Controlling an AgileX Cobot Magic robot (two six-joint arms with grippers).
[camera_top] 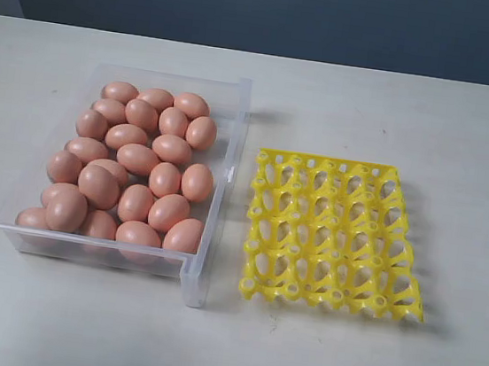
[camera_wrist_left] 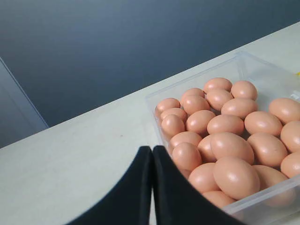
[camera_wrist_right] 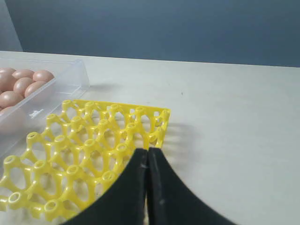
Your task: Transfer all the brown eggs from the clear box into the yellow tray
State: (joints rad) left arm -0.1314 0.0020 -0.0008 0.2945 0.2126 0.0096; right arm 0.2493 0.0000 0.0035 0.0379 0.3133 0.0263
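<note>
Left gripper (camera_wrist_left: 151,153): jaws together, nothing held, beside the clear box (camera_top: 237,138). Brown eggs (camera_top: 138,159) all heaped inside it. They look smooth, probably light and fragile, so pinch one gently across its short middle. Yellow tray (camera_top: 248,286) to the right, cups bare. Right gripper (camera_wrist_right: 147,156): together, nothing held.

Eggs (camera_top: 138,159) crowd the box (camera_top: 233,146), touching, piled toward 7 o'clock; bare floor only along its 3 o'clock wall. Tray (camera_top: 330,301) cups open from above. Narrow lane between box and tray; table (camera_top: 413,114) open at 12, 3, 6.
</note>
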